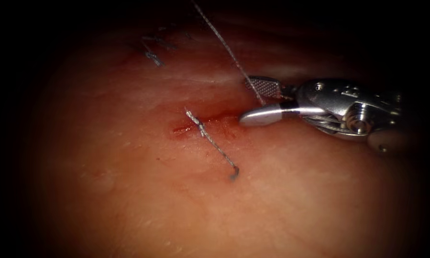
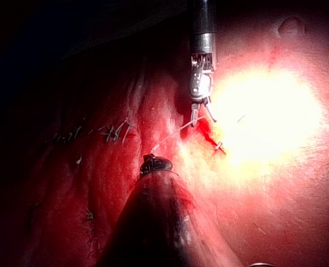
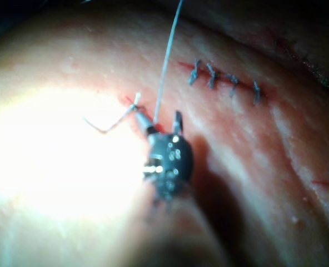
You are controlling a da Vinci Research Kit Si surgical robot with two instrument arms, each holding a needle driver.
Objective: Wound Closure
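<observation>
My right tool (image 1: 254, 101) comes in from the right, just right of the cut (image 1: 200, 125) in the tissue (image 1: 128, 191). Its jaws are open, and a taut strand of thread (image 1: 224, 48) passes between them, running up and to the left. A stitch of thread (image 1: 215, 145) crosses the cut, with a tail end lying below it. In the right wrist view the same tool (image 3: 160, 119) stands open around the rising strand (image 3: 167, 55). The left wrist view has the strand (image 2: 173, 133) leading from the right tool (image 2: 202, 114) to the dark tip of my left tool (image 2: 156, 164).
Finished stitches (image 1: 152, 50) lie at the far upper left of the tissue, and a row of them (image 3: 225, 80) shows in the right wrist view. Red fluid (image 1: 222, 125) stains the cut beside the right tool's lower jaw.
</observation>
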